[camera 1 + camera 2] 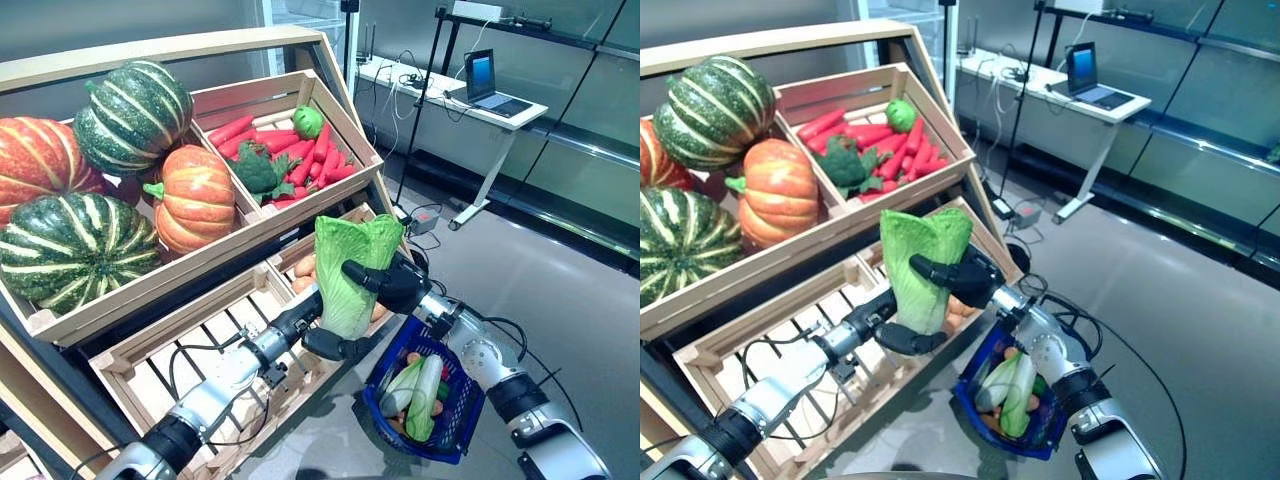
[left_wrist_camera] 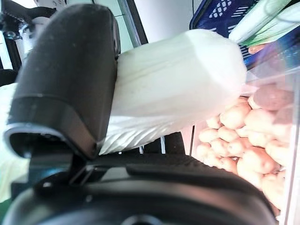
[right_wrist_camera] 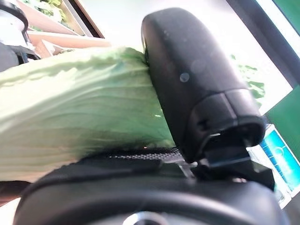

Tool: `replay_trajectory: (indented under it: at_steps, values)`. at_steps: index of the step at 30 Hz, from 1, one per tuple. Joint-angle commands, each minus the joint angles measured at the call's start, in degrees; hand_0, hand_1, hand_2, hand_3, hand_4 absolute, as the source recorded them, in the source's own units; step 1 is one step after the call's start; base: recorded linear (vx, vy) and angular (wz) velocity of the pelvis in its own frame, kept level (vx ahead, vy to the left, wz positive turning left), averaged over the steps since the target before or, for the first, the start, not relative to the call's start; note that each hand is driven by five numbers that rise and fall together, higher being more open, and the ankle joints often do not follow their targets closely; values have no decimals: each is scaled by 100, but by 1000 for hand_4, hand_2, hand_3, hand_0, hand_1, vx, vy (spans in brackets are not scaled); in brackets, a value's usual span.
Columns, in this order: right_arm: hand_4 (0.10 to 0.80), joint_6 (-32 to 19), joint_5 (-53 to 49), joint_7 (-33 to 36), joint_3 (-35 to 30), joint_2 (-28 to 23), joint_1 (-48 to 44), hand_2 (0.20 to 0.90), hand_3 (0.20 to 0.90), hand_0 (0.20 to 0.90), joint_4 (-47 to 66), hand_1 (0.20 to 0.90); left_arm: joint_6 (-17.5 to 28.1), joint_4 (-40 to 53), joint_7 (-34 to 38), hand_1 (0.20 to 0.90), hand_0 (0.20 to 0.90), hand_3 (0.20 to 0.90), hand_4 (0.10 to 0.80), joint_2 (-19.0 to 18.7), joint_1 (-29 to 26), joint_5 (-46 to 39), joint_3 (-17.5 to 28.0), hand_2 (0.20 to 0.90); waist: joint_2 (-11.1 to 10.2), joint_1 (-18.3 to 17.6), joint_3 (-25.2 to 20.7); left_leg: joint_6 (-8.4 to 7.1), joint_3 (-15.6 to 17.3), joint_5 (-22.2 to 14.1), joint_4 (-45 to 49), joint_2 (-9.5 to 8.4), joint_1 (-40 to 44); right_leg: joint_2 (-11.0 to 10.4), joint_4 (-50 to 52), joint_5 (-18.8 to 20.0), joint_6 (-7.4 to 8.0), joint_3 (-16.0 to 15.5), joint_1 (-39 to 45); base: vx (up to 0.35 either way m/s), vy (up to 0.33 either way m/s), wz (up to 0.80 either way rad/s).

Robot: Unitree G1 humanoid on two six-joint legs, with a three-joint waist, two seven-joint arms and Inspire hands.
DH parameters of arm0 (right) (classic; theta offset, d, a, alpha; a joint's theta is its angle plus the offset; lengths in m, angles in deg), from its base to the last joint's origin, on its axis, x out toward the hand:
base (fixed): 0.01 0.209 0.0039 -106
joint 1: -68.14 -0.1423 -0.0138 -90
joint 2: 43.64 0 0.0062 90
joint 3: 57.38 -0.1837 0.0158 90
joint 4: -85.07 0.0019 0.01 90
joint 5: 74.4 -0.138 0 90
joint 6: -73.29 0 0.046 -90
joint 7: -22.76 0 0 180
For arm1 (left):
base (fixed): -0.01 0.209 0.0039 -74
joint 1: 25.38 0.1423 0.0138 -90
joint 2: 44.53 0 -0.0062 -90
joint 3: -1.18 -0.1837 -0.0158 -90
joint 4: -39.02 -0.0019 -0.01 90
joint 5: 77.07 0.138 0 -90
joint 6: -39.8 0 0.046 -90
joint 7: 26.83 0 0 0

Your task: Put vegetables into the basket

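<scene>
Holding the cabbage (image 1: 352, 268) upright between them, the left robot hand (image 1: 338, 345) cupped its pale ribbed stem while the right robot hand (image 1: 385, 283) curled round its crinkled leaves, apparently a handover. It stood above the potatoes beside the blue mesh basket (image 1: 385, 361), which hung from the right arm and already contained greens.

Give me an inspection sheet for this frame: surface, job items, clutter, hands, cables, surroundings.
Surface: slanted wooden stand; lower slatted crate bare.
Job items: cabbage held upright over the potatoes; blue basket hangs under the right arm, holding greens.
Clutter: pumpkins, carrots, broccoli in the upper crates.
Hands: left hand grips the cabbage base; right hand grips its middle.
Cables: cables trail from the desk.
Surroundings: laptop on the desk, grey floor.
</scene>
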Motion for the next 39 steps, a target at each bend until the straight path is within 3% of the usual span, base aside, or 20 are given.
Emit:
replay_trajectory:
  at_steps: [1, 6, 7, 8, 9, 17, 27, 35, 37, 39]
  values:
    - [400, -166, -295, 312, 230, 269, -633, 300, 300, 300, -1, 300, 1047, 1432, -26, 300, 300, 300, 400, 527, -1329, 23, -208, 300, 79, 50, -225, 119, -73, -360, 8, -133, -166, -62, 50, -160, -6, 74, 67, 0, 0, 0]
    - [400, -235, -232, 370, 151, 205, -617, 300, 300, 300, 69, 300, 970, 1347, 103, 300, 300, 300, 400, 508, -1276, 99, -162, 300, 84, 36, -231, 121, -62, -360, 8, -135, -158, -56, 42, -155, -6, 89, 73, 0, 0, 0]
    - [400, -273, -168, 403, 107, 172, -606, 300, 300, 300, 98, 300, 907, 1323, 124, 491, 491, 491, 527, 494, -1242, 128, -127, 491, 85, 34, -232, 121, -59, -356, 8, -135, -159, -56, 43, -150, -4, 91, 69, 0, 0, 0]
    - [400, -279, -154, 418, 100, 167, -600, 300, 300, 300, 106, 300, 868, 1322, 110, 573, 573, 573, 582, 493, -1235, 137, -121, 573, 86, 33, -234, 121, -59, -355, 8, -135, -160, -56, 44, -149, -4, 92, 66, 0, 0, 0]
    - [400, -308, -139, 472, 82, 113, -634, 300, 300, 300, 138, 300, 842, 1280, 167, 900, 900, 900, 800, 459, -1204, 197, -109, 900, 85, 28, -225, 118, -61, -350, 8, -135, -163, -54, 48, -146, -5, 102, 61, 0, 0, 0]
    - [400, -452, -96, 716, -410, -545, -656, 300, 300, 300, 460, 300, 490, 660, 267, 900, 900, 900, 800, 114, -735, 225, 349, 900, 80, -23, -192, 127, 18, -339, 8, -115, -148, -37, 60, -130, -11, 176, 20, 0, 0, 0]
    - [400, -434, 86, 737, -908, -1202, -544, 300, 300, 300, 381, 300, 474, -446, 486, 900, 900, 900, 800, -216, -263, 659, 974, 900, 67, -86, -159, 126, 154, -308, 8, -75, -125, -3, 70, -128, -29, 247, -22, 0, -2, -3]
    - [400, -616, 154, 976, -1313, -1376, -465, 300, 300, 300, 162, 300, 69, -1587, 935, 900, 900, 900, 800, 9, 12, 759, 1400, 900, 80, -137, -139, 95, 229, -289, 8, -49, -81, 15, 64, -126, -33, 283, -15, 4, -6, -5]
    - [400, -802, 187, 1167, -1435, -1411, -444, 300, 300, 300, 38, 300, -344, -1968, 941, 900, 900, 900, 800, 214, 72, 269, 1561, 900, 88, -161, -133, 90, 243, -287, 8, -47, -71, 22, 60, -124, -36, 296, -11, 12, -9, -4]
    - [400, -924, 238, 1301, -1575, -1443, -377, 300, 300, 300, -4, 300, -474, -2172, 852, 900, 900, 900, 800, 368, 143, 79, 1742, 900, 94, -173, -134, 87, 251, -286, 8, -46, -66, 26, 56, -127, -38, 292, -6, 17, -11, -7]
